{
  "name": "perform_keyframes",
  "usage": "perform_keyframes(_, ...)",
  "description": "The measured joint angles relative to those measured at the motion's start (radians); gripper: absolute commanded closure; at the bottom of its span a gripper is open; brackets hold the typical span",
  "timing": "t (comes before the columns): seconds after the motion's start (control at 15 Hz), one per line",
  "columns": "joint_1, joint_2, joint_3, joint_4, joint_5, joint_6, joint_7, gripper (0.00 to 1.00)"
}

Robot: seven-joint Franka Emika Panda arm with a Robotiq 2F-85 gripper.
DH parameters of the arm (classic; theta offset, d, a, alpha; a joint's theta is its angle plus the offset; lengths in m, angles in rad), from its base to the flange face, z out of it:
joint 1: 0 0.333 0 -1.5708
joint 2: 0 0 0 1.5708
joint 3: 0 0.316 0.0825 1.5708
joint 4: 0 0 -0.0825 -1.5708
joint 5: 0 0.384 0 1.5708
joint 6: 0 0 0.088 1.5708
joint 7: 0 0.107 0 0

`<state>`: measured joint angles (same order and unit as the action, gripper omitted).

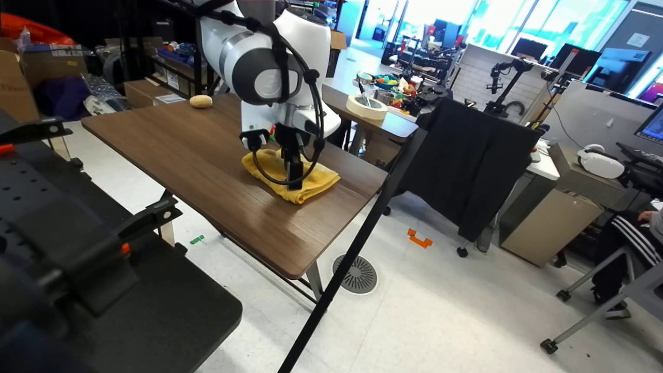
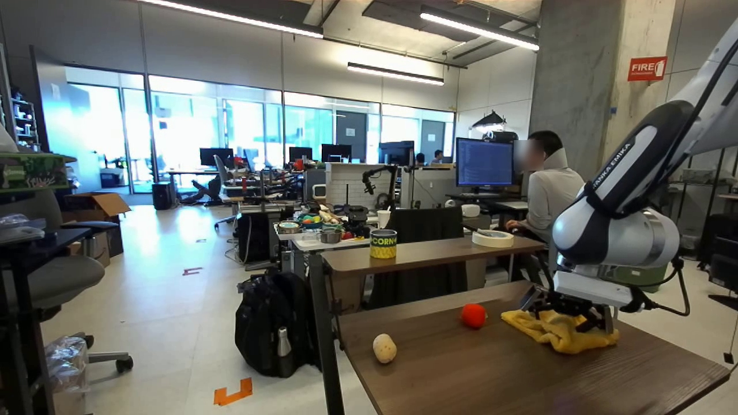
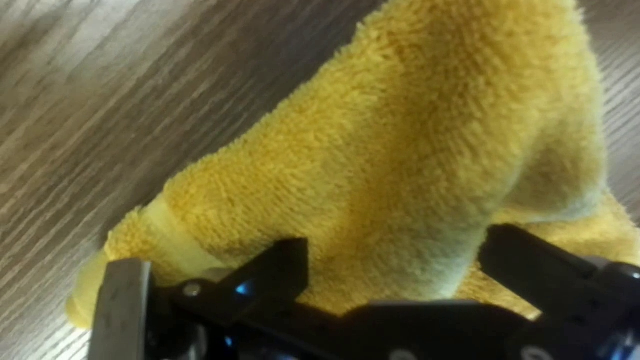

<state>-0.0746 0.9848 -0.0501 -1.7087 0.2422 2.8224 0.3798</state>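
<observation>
- The folded yellow terry-cloth towel [image 3: 360,165] lies rumpled on the brown wood-grain table [image 1: 207,160], directly beneath your black two-fingered gripper [image 3: 395,245].
- Your gripper's fingers [image 3: 282,267] stand wide apart, gripping nothing; you see a raised fold of the cloth in the gap. Whether the fingertips touch the towel, you cannot tell from these views.
- Your white-and-dark-grey robot arm [image 2: 620,239] reaches down over the table.
- Near the towel but apart from it, you have a small round red object [image 2: 474,316] in an exterior view.
- Farther from your gripper, towards the table's edge, sits a pale, potato-like oval [image 2: 384,349], visible to you in both exterior views.
- Beyond the table, a narrower brown wood-topped surface [image 2: 438,252] carries a yellow-and-dark cylindrical can [image 2: 383,245] lettered "CORN" and a flat cream-coloured roll of tape [image 2: 494,242].
- On the floor beside the table stands a black fabric backpack [image 2: 268,323].
</observation>
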Motion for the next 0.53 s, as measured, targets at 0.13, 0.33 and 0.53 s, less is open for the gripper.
perform_keyframes(0.13, 0.02, 0.007, -0.037, 0.007, 0.0, 0.002, 0.029, 0.0)
perform_keyframes(0.33, 0.048, 0.069, -0.118, 0.101, 0.005, 0.003, 0.165, 0.0)
perform_keyframes(0.53, 0.065, 0.155, -0.173, 0.248, 0.017, -0.021, 0.321, 0.0)
